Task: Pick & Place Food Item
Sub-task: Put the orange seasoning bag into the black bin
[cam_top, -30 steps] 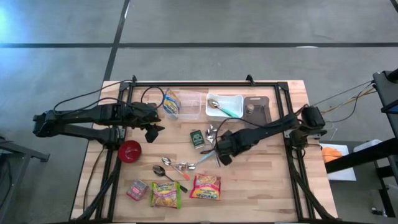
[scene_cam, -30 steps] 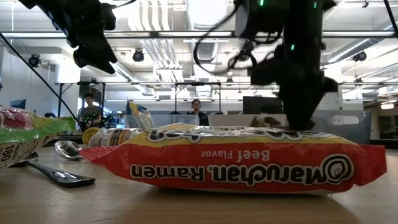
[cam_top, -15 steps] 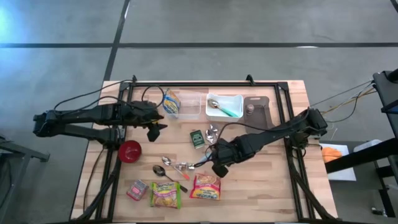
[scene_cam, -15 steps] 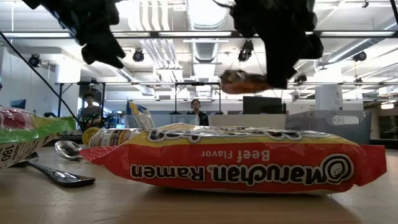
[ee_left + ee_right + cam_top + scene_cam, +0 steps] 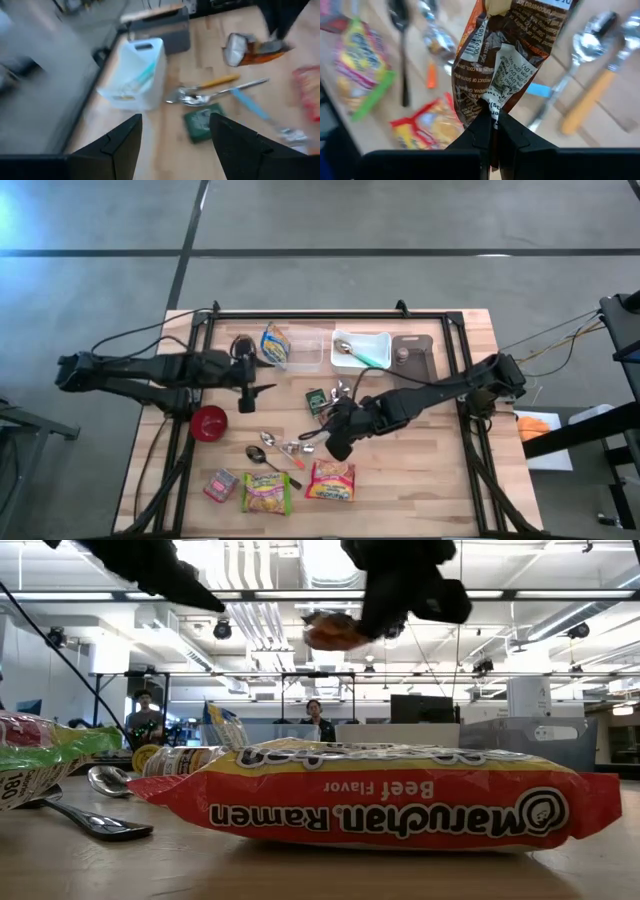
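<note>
Brown and crinkly, the snack packet (image 5: 507,65) hangs in the air over the middle of the desk (image 5: 420,480), pinched by one thin edge in the right gripper (image 5: 335,442), whose jaws are pressed together on the wrapper's seam. In the low view the packet (image 5: 335,632) rides well above the red ramen pack (image 5: 380,802), so height is no worry. With so little foil in the grip, I judge the carry should be slow and level, with no quick wrist turns that could swing the packet loose. Spoons (image 5: 270,448) and more noodle packs (image 5: 266,493) lie scattered below, so a drop would land in clutter. Where it should go is not shown; the clear bin (image 5: 300,350) at the desk's far edge looks likely. The left gripper (image 5: 252,388) waits near the red bowl (image 5: 209,422), jaws apart and empty.
</note>
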`<state>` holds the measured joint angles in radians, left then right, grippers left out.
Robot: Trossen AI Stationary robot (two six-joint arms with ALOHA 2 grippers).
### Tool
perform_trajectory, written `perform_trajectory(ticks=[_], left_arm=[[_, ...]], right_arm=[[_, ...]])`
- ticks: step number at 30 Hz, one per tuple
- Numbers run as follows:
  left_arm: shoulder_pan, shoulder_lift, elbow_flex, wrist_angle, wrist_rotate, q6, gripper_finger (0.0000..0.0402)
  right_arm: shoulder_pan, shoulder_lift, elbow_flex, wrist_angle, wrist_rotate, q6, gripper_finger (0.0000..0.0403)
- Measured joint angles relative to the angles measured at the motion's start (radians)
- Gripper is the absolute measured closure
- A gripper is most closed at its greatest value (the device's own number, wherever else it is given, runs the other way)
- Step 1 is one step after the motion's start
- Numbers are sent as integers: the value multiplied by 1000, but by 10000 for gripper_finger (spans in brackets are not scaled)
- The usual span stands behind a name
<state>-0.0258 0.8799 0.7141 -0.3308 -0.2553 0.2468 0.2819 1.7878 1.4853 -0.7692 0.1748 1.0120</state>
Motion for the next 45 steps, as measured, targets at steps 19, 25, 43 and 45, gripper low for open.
perform_trajectory(ticks=[19, 25, 43, 45], left_arm=[[-445, 278, -87, 517, -352, 717, 166], [-445, 401, -39, 533, -358, 828, 166], [-429, 505, 20, 630, -355, 899, 205], [-428, 505, 20, 621, -355, 895, 234]], right_arm=[[-46, -2, 0, 259, -80, -9, 395], [-45, -2, 0, 276, -109, -17, 395], [-36, -3, -4, 312, -136, -45, 395], [-36, -3, -4, 316, -140, -48, 395]])
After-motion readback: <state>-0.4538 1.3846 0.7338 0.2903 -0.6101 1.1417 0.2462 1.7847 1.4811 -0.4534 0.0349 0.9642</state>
